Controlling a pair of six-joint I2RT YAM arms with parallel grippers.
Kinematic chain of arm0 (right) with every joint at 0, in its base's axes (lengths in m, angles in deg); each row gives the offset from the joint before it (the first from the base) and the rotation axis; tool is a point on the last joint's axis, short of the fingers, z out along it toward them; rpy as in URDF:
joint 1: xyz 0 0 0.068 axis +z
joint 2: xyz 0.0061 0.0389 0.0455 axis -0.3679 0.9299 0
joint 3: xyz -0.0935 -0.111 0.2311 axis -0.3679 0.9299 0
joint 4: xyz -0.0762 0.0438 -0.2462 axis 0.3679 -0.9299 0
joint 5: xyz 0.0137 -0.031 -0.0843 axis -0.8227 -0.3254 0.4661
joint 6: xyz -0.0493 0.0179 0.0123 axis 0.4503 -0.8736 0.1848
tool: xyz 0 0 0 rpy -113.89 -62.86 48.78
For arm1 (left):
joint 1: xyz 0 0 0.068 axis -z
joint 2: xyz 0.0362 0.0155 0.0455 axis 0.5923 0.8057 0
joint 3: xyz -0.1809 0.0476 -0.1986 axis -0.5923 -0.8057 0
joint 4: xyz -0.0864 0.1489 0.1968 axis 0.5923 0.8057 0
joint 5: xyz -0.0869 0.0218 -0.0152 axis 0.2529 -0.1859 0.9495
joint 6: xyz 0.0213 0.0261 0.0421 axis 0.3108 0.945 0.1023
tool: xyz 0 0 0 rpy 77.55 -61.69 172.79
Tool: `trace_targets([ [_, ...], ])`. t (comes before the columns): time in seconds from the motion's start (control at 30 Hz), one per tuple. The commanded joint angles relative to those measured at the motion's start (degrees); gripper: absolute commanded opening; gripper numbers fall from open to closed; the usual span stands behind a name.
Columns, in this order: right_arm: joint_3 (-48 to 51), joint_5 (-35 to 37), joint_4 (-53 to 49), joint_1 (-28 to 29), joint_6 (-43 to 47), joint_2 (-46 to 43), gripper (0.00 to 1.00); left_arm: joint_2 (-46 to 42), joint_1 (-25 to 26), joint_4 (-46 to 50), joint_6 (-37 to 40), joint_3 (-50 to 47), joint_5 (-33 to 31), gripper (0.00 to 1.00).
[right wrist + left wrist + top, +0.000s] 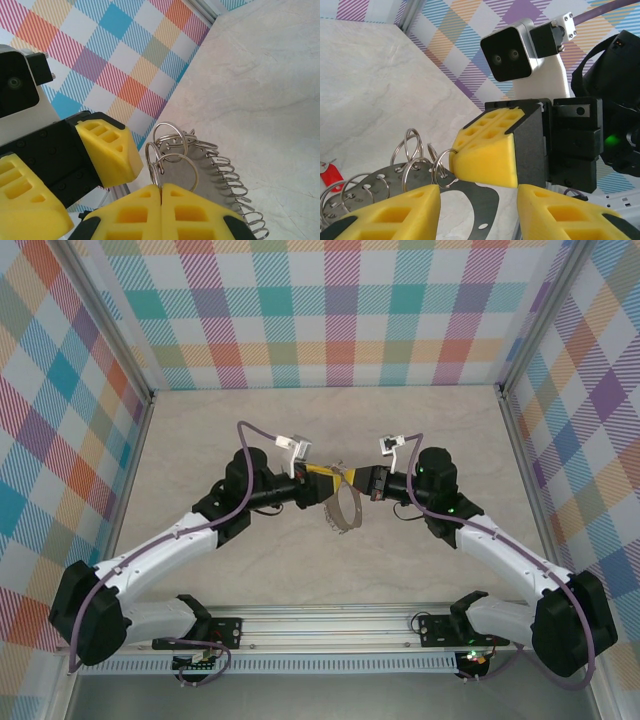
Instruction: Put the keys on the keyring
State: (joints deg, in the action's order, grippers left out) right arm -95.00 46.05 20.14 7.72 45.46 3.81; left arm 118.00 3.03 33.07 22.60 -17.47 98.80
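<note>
The keyring [345, 512] is a flat grey ring plate [387, 182] with several small split rings along its rim, hanging above the table between the two arms. My right gripper [161, 189] is shut on one of those split rings [175, 165]; in the left wrist view the right gripper [454, 160] pinches that ring at its tip. My left gripper [477, 200] faces it at close range, its yellow fingers [395, 215] apart with nothing between them. The key's red tag [330, 176] hangs among the split rings, at the far left edge of the left wrist view.
Checkered walls [330, 310] enclose the marble-look table [330, 420] on three sides. The right arm's wrist camera [512, 52] sits just above its fingers. Both arms [180, 540] meet at the table's centre, and a metal rail [330, 625] runs along the near edge.
</note>
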Motion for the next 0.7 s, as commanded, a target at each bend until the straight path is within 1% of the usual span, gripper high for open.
trace_targets([
  [0.0, -1.80, -0.10, 1.47, 0.47, -0.49, -0.81, 0.00, 0.75, 0.54, -0.83, 1.57, 2.40, -0.48, 0.44],
  [0.5, -1.45, -0.33, 1.53, 0.48, -0.84, -1.43, 0.00, 3.26, 0.55, -0.78, 2.35, 3.55, -1.09, 0.42],
  [0.67, -1.45, -0.53, 1.78, 0.53, -1.02, -1.58, 0.00, 3.99, 0.55, -1.40, 2.22, 3.72, -1.18, 0.39],
])
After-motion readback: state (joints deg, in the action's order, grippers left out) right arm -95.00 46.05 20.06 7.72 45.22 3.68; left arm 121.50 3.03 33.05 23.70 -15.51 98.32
